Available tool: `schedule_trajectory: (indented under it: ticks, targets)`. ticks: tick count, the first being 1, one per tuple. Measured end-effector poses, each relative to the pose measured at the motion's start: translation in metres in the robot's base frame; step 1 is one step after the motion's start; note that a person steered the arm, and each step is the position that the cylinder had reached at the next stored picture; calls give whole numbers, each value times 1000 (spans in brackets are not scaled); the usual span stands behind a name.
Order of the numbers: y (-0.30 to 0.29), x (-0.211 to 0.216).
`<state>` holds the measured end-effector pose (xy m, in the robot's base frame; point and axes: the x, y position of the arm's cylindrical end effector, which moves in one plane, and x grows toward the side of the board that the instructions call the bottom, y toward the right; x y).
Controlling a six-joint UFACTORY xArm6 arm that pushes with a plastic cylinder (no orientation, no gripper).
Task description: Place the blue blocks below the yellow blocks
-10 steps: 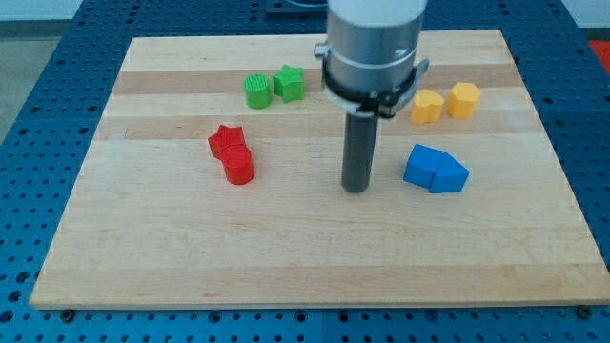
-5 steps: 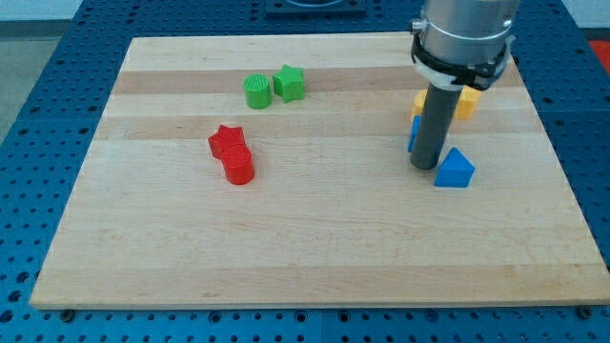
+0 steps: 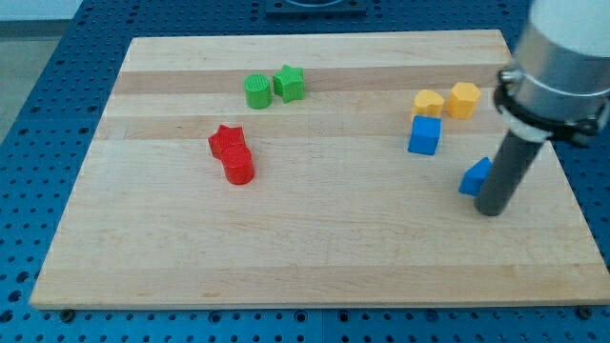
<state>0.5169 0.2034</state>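
Two yellow blocks sit at the view's upper right: a heart-like one (image 3: 427, 103) and a hexagonal one (image 3: 464, 99). A blue cube (image 3: 425, 134) lies just below the yellow heart block, almost touching it. A second blue block (image 3: 474, 177), triangular, lies lower and further right, partly hidden by my rod. My tip (image 3: 490, 211) rests on the board right beside this block, on its right and lower side.
A green cylinder (image 3: 257, 91) and a green star (image 3: 290, 83) sit at the view's top centre. A red star (image 3: 226, 141) and a red cylinder (image 3: 238, 166) touch at the view's left centre. The board's right edge (image 3: 558, 171) is near my tip.
My rod has swept from the board's middle to the right. The two blue blocks, joined before, are split: the cube sits under the yellow heart, and the triangular block moved right.
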Motion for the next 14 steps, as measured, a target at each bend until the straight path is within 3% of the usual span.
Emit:
schedule_trajectory:
  ticks: [2, 4, 5, 7, 9, 10, 11, 12, 13, 14]
  targets:
    - [5, -77]
    - [6, -37]
    - [-23, -38]
    - [-4, -85]
    - [-24, -53]
    - [-62, -65]
    - [-51, -97]
    - [-41, -103]
    - [-61, -71]
    - [-124, -44]
